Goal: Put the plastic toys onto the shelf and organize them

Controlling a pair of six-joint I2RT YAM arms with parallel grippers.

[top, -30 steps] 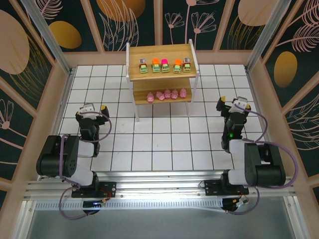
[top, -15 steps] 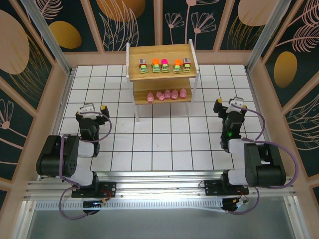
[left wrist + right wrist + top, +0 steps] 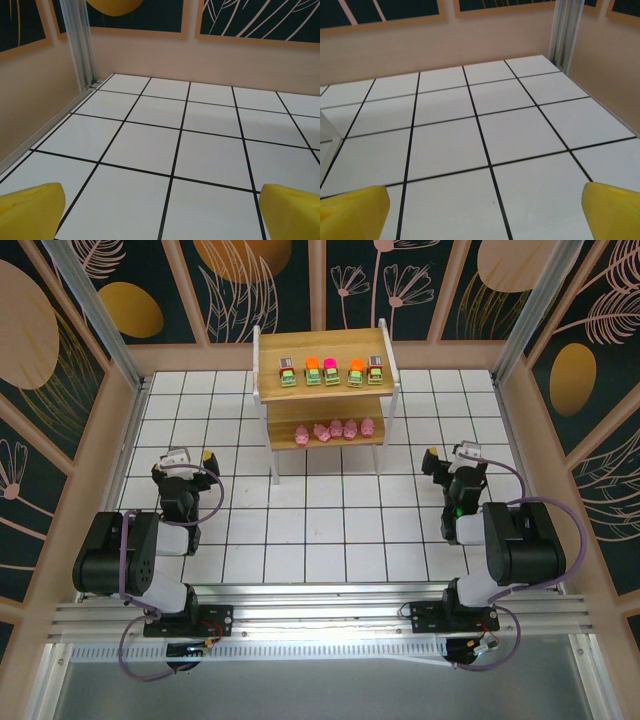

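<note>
Left gripper [image 3: 186, 460] near-left of the shelf [image 3: 322, 342], jaws spread wide, holding nothing, right gripper [image 3: 450, 454] near-right of the shelf, equally spread and empty, five pink pig figures [image 3: 337, 428] along its lower tier, five green blocky toys [image 3: 331, 372] along its upper tier

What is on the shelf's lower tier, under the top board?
Five pink pig toys stand in a row near the front edge of the lower tier. The top board covers the tier's rear, so anything there cannot be seen.
</note>
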